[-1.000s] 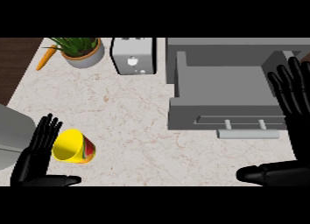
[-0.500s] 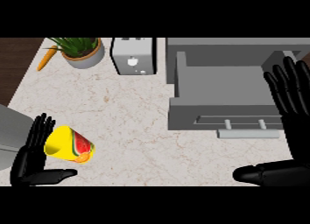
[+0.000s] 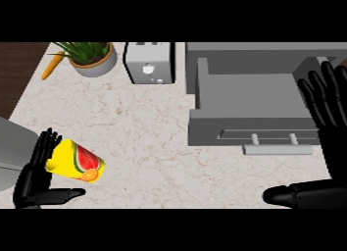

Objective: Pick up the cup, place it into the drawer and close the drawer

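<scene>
Counter [image 3: 147, 127]: we see a pale marbled top, and we place everything on it relative to the open drawer.
Grey shape [image 3: 3, 152]: far left of the drawer, cut off by the view's edge; we cannot tell what it is.
Left hand [image 3: 33, 182]: well to the left of the drawer and nearer to us. The fingers are straight and close together, lying along the cup's left side. The thumb juts out to the right below the cup. We see nothing curled round the cup.
Cup [image 3: 75, 161]: yellow, printed with a watermelon slice and an orange. It is tipped over at a slant, well left of the drawer and outside it, just beside the left hand's fingers.
Carrot [image 3: 52, 65]: far left of the drawer, at the counter's back edge.
Potted plant [image 3: 93, 58]: left of the drawer at the back, between the carrot and the toaster.
Toaster [image 3: 149, 62]: just left of the drawer's back corner.
Drawer [image 3: 205, 105]: grey and pulled open; we see only its bare grey floor inside.
Drawer handle [image 3: 276, 138]: a pale bar on the drawer's front face.
Right hand [image 3: 334, 120]: over the drawer's right side, fingers straight and fanned apart, holding nothing. The thumb lies lower, in front of the drawer.
</scene>
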Controlling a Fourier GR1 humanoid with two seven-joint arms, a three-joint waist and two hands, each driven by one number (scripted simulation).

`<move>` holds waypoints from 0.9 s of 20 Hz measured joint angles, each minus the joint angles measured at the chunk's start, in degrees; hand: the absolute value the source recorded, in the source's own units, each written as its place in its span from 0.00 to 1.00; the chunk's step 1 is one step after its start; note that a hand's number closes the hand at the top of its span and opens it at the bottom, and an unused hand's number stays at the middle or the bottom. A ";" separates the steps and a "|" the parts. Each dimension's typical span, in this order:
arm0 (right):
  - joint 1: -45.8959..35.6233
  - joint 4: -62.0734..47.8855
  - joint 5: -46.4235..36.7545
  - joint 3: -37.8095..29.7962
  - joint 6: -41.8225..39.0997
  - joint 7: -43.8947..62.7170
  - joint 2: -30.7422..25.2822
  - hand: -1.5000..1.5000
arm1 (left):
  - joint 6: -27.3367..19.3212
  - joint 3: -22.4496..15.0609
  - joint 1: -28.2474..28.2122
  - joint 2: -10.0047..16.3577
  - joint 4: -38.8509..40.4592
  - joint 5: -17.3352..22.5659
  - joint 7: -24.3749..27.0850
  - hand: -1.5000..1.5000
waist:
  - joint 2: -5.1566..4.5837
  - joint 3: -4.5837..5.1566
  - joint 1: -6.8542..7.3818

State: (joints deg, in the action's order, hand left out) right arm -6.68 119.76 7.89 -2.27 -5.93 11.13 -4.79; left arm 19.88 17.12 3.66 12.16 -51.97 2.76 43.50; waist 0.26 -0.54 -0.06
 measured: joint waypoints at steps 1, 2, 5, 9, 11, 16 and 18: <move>0.82 0.42 -0.64 0.93 0.14 -0.21 0.54 0.00 | 0.44 0.04 0.60 0.38 0.58 0.25 -0.41 0.00 | 0.00 0.03 -0.02; 0.65 0.44 -0.42 0.77 0.11 -0.15 0.50 0.00 | 0.26 -0.09 1.35 0.27 1.39 0.15 -0.18 0.00 | 0.00 0.02 -0.02; 1.33 0.03 0.34 0.17 -0.86 -1.21 0.14 0.00 | -0.09 0.04 3.78 0.35 4.86 0.09 0.91 0.00 | 0.00 -0.02 -0.13; -0.41 -0.22 1.05 -0.75 -0.62 -0.06 -0.40 0.00 | 0.29 0.16 5.32 0.59 7.54 0.68 1.63 0.00 | 0.01 -0.03 -0.04; -1.16 -1.09 1.69 -1.35 -0.82 -0.08 -0.63 0.00 | 0.50 0.48 6.33 0.82 9.35 1.19 1.95 0.00 | -0.01 -0.01 -0.04; 0.43 0.07 1.60 -0.51 -1.44 -0.19 -0.49 0.00 | 1.98 0.72 7.31 1.54 13.08 2.13 3.16 0.00 | -0.02 -0.03 -0.27; 1.19 0.82 1.79 -0.47 -1.43 0.02 -0.38 0.00 | 3.11 0.54 7.75 1.51 13.69 2.81 2.66 0.00 | 0.02 -0.06 -0.30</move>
State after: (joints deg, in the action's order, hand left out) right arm -5.50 120.58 9.68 -2.74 -7.36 11.15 -5.17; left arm 22.99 17.66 11.41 13.68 -38.28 5.58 46.16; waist 0.28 -0.60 -0.36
